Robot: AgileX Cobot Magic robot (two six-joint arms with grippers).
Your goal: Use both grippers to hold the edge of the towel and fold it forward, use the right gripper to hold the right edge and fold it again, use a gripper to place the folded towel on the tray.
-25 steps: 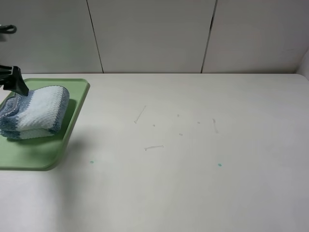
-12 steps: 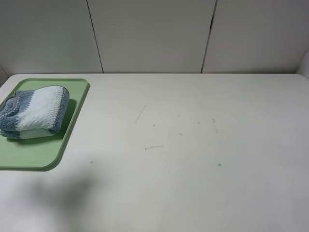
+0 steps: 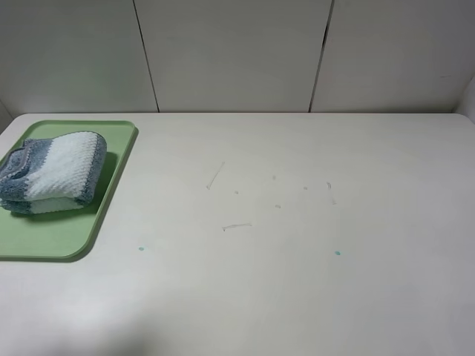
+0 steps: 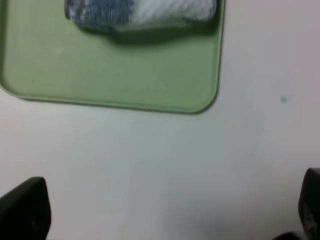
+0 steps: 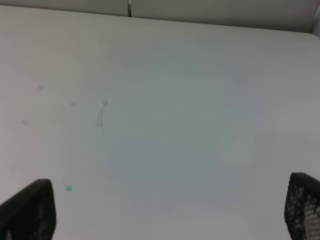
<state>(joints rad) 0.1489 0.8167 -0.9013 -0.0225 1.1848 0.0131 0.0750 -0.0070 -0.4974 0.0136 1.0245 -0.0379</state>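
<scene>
Towel [image 3: 50,173], folded into a thick bundle, lies on the tray [image 3: 59,237] at the left edge of the high view, toward the tray's far end, blue stripes to the left and pale ones to the right. Both arms are out of that view. In the left wrist view the left claw [image 4: 165,210] has its fingers [image 4: 25,207] spread wide over bare table [image 3: 297,282], holding nothing, just short of the tray's near rim. The right claw [image 5: 170,212] is likewise wide apart and empty over the table, well away from the tray.

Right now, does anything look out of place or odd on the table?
Nothing serious. The folded towel lies on the tray, pushed toward its far end. The table shows only faint scuffs and two tiny teal specks.
</scene>
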